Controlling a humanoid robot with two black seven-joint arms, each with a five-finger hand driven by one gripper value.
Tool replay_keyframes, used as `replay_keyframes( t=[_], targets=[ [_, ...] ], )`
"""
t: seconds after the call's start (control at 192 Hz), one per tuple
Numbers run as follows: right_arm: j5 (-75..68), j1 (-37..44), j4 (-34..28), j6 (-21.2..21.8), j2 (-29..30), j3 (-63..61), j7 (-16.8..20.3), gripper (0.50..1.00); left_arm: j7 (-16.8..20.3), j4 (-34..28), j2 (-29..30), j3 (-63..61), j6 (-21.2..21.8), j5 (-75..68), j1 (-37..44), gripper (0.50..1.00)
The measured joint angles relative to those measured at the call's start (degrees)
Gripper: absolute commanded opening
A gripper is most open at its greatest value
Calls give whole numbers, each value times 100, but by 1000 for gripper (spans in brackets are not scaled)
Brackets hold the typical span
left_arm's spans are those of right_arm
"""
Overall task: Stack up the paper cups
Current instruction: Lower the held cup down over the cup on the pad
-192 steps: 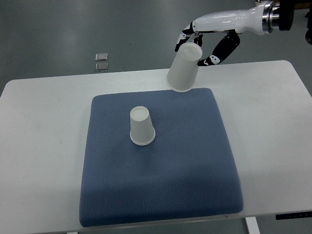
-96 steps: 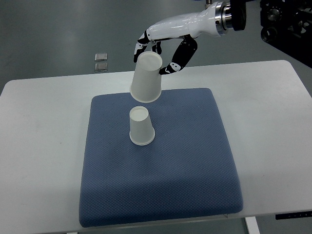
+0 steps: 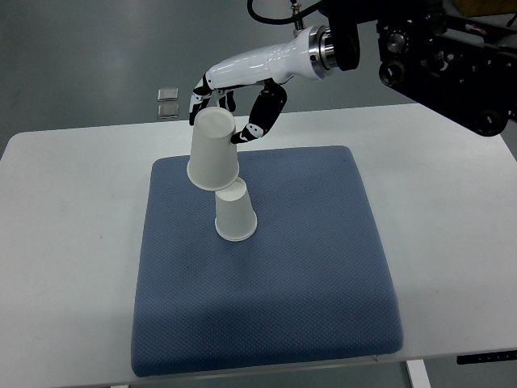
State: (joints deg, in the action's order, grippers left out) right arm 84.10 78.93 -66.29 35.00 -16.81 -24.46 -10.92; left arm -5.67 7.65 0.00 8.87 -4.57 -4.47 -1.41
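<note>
One white paper cup stands upside down on the blue mat, left of its middle. A second white paper cup, also upside down and slightly tilted, hangs in the air just above and left of it, its rim overlapping the standing cup's top in this view. My right hand is shut on the raised cup near its base, its white arm reaching in from the upper right. Whether the two cups touch is unclear. The left arm does not show.
The blue mat lies on a white table. Two small silver squares sit on the floor beyond the table's far edge. Dark robot structure fills the upper right corner.
My right hand has carried the raised cup leftward and down, from beyond the mat's far right edge to just over the standing cup. The standing cup has not moved.
</note>
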Motion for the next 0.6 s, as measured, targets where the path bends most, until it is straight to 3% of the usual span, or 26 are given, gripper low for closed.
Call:
replay_keyframes(
  t=[0.598],
  targets=[
    [139,-107,200,0,216,379,91,572,-3,0,0,0,0,0,0,1000]
  ],
)
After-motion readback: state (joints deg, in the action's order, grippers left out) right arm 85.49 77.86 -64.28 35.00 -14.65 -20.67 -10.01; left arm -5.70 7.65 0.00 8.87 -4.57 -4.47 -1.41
